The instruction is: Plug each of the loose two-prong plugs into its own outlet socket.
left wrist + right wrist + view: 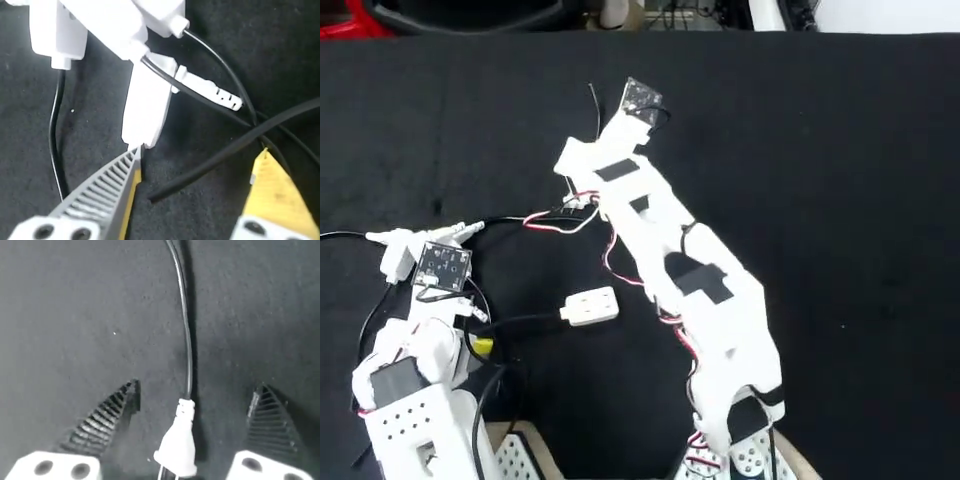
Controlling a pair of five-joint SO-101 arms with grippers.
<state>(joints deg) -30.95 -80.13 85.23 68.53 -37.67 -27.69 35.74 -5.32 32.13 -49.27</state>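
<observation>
- So far one plug looks plugged in; lone outlet block (590, 305) looks unused.
- Right gripper (197, 386): jaws apart, straddling 1 loose plug (177, 445).
- Left gripper (198, 151): jaws apart near another white plug (145, 105).

The black worktop (840, 150) carries a white outlet socket (590, 306) at seven o'clock from centre, white plugs (392, 245) at nine o'clock, and black cables (515, 322) between them.

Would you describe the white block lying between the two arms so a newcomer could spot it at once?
On the black table, look at the gap between the left arm and the right arm. There lies a white rectangular block with a black cable leaving one short end. Unlike the white pieces bunched by the left arm's wrist, it lies alone.
</observation>
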